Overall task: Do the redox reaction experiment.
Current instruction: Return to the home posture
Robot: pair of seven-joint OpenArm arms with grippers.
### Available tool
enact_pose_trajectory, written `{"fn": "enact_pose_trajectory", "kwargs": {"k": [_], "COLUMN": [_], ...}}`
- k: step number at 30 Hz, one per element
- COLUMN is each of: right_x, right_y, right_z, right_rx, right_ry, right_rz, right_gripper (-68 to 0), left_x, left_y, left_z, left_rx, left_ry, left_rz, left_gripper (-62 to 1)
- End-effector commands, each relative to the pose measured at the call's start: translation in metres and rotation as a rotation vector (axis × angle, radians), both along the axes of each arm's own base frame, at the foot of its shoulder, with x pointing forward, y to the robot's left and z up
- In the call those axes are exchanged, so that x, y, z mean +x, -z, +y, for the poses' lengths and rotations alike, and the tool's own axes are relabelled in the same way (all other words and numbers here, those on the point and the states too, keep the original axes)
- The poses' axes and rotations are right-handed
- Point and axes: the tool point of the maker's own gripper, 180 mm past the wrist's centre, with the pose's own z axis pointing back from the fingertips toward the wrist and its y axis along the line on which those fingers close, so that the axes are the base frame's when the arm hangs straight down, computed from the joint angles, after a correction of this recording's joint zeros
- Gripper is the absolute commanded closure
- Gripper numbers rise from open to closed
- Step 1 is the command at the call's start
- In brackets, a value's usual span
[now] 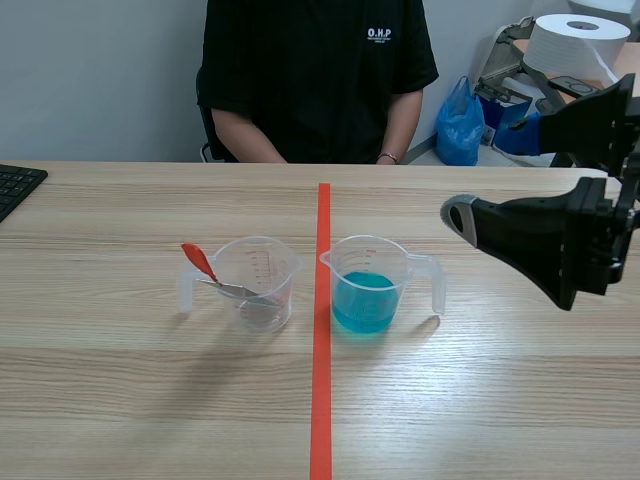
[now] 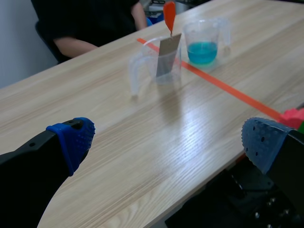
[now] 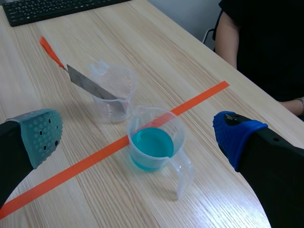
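Left gripper [image 2: 166, 140], right gripper [image 3: 135, 135]: fingers apart. Blue cup [image 3: 164, 164] sat ahead of right (handle toward it, presumably for grasping).

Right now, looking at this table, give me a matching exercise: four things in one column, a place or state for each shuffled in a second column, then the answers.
Things
1. right-hand cup
2. metal strip
3. keyboard
4. paper roll

Places or states
A. beyond the table, past its far right corner
B. leaning in the left-hand cup
C. holds blue liquid
D. at the table's left edge

Pairs: 1-C, 2-B, 3-D, 4-A
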Motion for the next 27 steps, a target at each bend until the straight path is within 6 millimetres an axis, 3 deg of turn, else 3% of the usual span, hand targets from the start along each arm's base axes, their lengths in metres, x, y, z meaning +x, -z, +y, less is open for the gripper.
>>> {"fn": "enact_pose_trajectory", "kwargs": {"k": [1, 6, 13, 18, 27], "right_x": [0.006, 0.006, -0.001, -0.003, -0.003], "right_y": [-0.011, 0.003, 0.031, 0.032, 0.033], "right_z": [0.002, 0.003, 0.021, 0.034, 0.04], "right_rx": [0.021, -0.024, -0.048, 0.005, 0.021], "right_ry": [0.007, 0.022, 0.046, 0.064, 0.086], "right_rz": [-0.03, -0.005, 0.027, 0.019, 0.01], "right_gripper": [-67.9, -67.9, -67.9, -67.9, -67.9], "left_x": [-0.001, 0.01, 0.005, -0.001, 0.027], "left_y": [-0.011, -0.026, -0.026, -0.024, -0.022], "left_z": [-0.002, -0.007, -0.007, -0.006, -0.02], "left_rx": [-0.027, -0.072, -0.085, -0.091, -0.115], "left_ry": [-0.013, -0.04, -0.118, -0.185, -0.213], "left_rz": [-0.023, -0.081, -0.086, -0.088, -0.215], "left_gripper": [-62.3, -62.3, -62.3, -62.3, -62.3]}}
